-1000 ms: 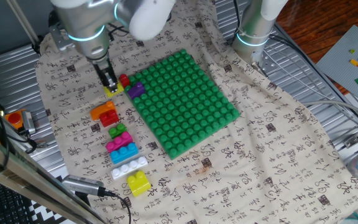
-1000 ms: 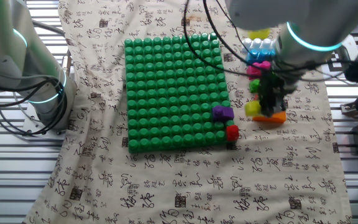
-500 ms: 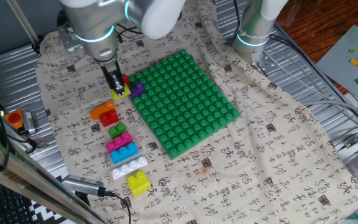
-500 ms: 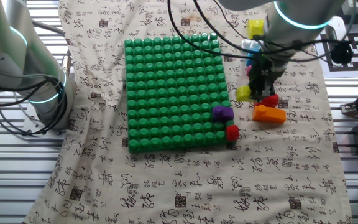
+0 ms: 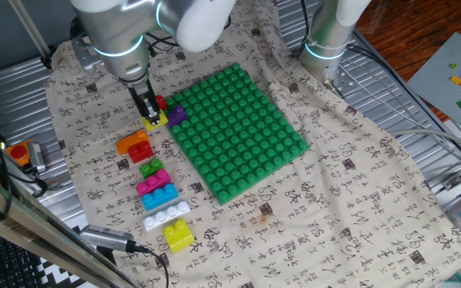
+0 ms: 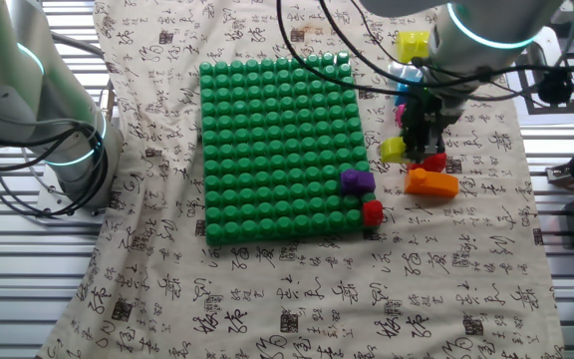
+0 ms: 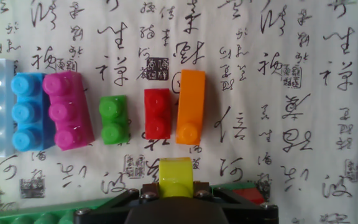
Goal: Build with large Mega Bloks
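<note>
Clamping a small yellow brick (image 7: 176, 177) by its side walls, the gripper (image 5: 154, 120) hangs just beside the green baseplate (image 5: 238, 132), near the purple brick (image 6: 357, 180) and red brick (image 6: 372, 211) at its edge. Hard, light, smooth plastic probably grips best on flat sides, studs left free. The hand view shows the loose row below: orange (image 7: 190, 106), red, green, pink (image 7: 67, 110), blue.

Ten big bricks (image 5: 158, 195) show: two yellow, two red, and one each of purple, orange, green, pink, blue, white. One green baseplate (image 5: 236, 130) lies there.
</note>
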`<action>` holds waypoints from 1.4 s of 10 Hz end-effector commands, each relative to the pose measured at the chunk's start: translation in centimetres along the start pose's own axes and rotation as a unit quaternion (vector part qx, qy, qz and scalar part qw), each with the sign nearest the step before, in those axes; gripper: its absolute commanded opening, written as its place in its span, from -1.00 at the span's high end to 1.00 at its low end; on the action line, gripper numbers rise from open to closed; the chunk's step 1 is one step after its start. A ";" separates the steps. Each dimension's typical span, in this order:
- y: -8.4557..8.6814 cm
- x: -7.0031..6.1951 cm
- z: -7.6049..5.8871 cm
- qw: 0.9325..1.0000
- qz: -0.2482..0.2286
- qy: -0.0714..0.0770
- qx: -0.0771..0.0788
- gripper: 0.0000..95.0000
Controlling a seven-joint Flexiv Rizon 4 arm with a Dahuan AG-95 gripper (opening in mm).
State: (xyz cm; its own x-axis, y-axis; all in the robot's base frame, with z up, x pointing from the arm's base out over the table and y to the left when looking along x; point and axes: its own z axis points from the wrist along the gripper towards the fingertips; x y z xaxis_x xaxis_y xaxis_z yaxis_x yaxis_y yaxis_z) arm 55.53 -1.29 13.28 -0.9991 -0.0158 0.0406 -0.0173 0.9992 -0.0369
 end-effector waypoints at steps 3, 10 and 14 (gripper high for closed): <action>0.0 -0.1 0.0 1.000 0.010 0.002 -0.005 1.00; 1.6 2.1 -0.4 1.000 0.004 0.004 -0.014 1.00; 3.1 4.6 1.2 1.000 -0.019 -0.002 -0.019 1.00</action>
State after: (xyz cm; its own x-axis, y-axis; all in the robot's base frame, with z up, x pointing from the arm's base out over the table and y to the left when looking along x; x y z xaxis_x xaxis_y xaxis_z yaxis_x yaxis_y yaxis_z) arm 50.78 1.66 12.29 -0.9977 -0.0545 0.0411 -0.0543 0.9985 0.0054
